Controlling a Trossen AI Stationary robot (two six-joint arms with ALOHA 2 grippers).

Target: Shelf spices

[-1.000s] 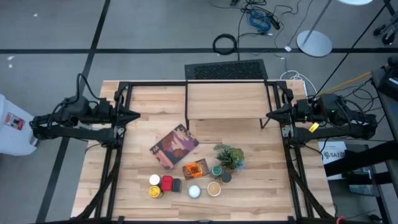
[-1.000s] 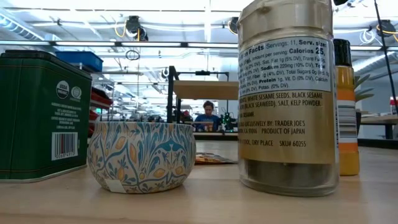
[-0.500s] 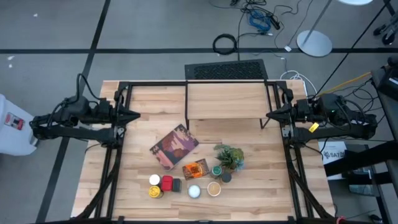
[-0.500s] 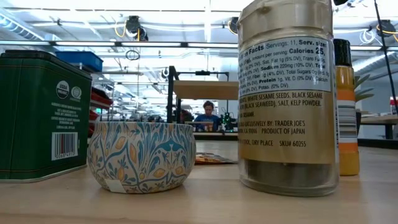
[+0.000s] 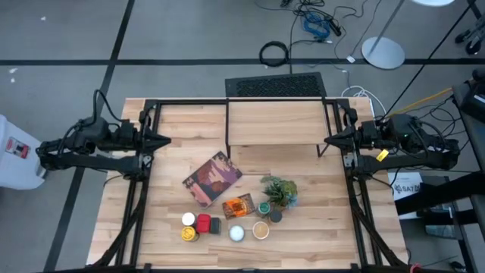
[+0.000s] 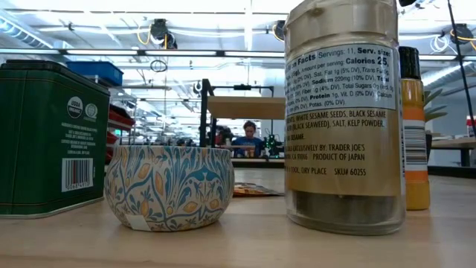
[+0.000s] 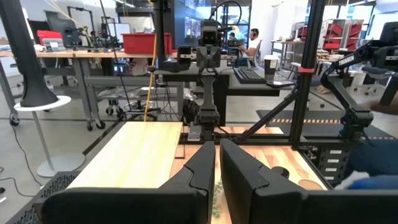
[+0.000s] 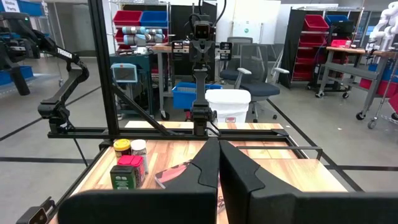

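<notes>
Light-wood and bare, the shelf [image 5: 274, 123] carries none of the spices, so we judge the task not yet started: every item is left to move. We take the potted plant [image 5: 280, 190] as our landmark. The shelf stands well beyond the plant, toward the far edge of the table [image 5: 318, 227]. The spices sit in a loose cluster on the near side of the plant: an orange packet [image 5: 238, 205] lies flat just beside it, next to the maroon book [image 5: 212, 179]; a green-topped jar [image 5: 264, 208] and a dark-topped jar [image 5: 276, 216] touch or nearly touch the plant's base; a tan-topped jar [image 5: 261, 230] and a white-topped jar [image 5: 236, 233] stand a little nearer the front edge. Farther from the plant, past the packet, we find a white-topped jar [image 5: 188, 220], a red-topped tin [image 5: 204, 224] and a yellow-topped jar [image 5: 189, 234] grouped together. In the low view, the glass jar [image 6: 343, 119] shows a dark seed mix settled at its bottom; the green tin [image 6: 50, 139] is lidded and its contents are hidden; we cannot tell whether the patterned round tin [image 6: 168, 186] holds anything. The left gripper [image 5: 163, 140] and the right gripper [image 5: 330, 139] both wait at the table's side edges, well apart from the plant, fingers pressed together and holding nothing.
</notes>
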